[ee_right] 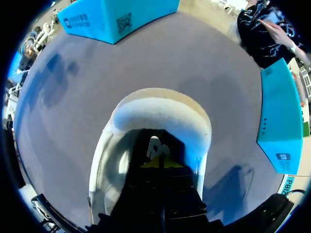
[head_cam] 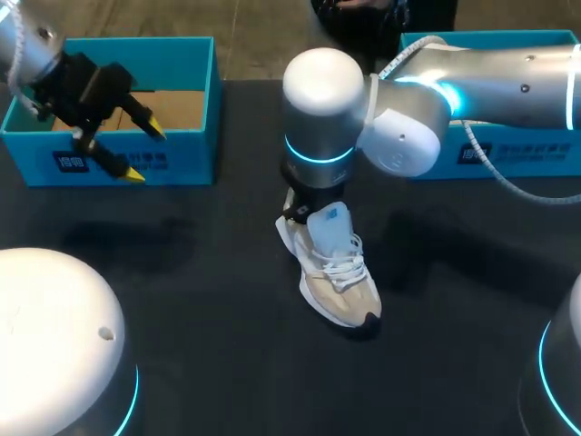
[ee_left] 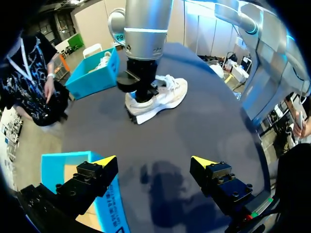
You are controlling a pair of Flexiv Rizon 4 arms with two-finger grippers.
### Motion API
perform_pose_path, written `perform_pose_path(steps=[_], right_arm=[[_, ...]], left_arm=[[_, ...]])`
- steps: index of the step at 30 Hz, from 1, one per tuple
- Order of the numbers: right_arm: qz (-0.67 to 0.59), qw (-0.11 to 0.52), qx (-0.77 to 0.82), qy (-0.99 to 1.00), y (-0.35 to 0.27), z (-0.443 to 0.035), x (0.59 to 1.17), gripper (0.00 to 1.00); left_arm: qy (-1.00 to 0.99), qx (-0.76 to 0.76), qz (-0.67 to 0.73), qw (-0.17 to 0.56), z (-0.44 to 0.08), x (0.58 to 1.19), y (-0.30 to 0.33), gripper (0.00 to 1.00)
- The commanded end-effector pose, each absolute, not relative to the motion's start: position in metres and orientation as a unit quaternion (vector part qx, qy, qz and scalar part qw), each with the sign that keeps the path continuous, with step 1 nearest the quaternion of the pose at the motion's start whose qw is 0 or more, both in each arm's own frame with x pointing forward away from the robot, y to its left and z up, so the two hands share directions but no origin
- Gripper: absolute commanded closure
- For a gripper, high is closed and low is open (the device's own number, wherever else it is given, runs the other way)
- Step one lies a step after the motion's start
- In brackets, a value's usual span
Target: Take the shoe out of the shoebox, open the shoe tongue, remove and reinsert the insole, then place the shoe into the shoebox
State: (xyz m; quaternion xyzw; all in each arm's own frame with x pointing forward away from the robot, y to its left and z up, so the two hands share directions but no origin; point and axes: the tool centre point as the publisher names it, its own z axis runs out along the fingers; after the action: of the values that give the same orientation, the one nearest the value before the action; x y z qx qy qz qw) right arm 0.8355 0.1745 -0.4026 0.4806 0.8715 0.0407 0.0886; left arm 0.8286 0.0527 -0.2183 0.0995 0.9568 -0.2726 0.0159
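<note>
A white and beige shoe [head_cam: 338, 277] with white laces stands on the black table near the middle, its toe toward the front. My right arm [head_cam: 318, 118] comes in from the right and stands straight over the shoe's heel. In the right wrist view my right gripper [ee_right: 163, 164] is shut, its yellow tips together deep inside the shoe's opening [ee_right: 160, 112]; what they touch is hidden. My left gripper [head_cam: 145, 153] hangs open over the front wall of the left blue shoebox [head_cam: 182, 54], nothing between its fingers. From the left wrist view, the shoe [ee_left: 167, 94] lies well ahead of the left gripper [ee_left: 154, 161].
A second blue box [head_cam: 517, 154] stands at the back right behind my right arm; the left wrist view shows something white inside that box [ee_left: 95, 73]. The left shoebox shows a brown cardboard floor [head_cam: 186, 107]. Dark table [head_cam: 209, 300] spreads around the shoe.
</note>
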Motion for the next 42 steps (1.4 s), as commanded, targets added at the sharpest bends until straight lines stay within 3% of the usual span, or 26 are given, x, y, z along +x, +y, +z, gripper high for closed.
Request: perform_pose_path(steps=[1,15,42], right_arm=[[0.036,0.084,0.479,0.873,0.178,-0.414,0.839,1.0],[0.032,0.076,0.478,0.874,0.178,-0.401,0.837,1.0],[-0.063,-0.046,0.476,0.876,0.163,-0.352,0.803,1.0]], left_arm=[[0.958,0.104,-0.265,0.016,-0.204,0.838,0.063,0.0],[0.966,0.089,-0.241,0.02,-0.19,0.845,0.093,0.0],[0.966,0.089,-0.241,0.02,-0.19,0.845,0.093,0.0]])
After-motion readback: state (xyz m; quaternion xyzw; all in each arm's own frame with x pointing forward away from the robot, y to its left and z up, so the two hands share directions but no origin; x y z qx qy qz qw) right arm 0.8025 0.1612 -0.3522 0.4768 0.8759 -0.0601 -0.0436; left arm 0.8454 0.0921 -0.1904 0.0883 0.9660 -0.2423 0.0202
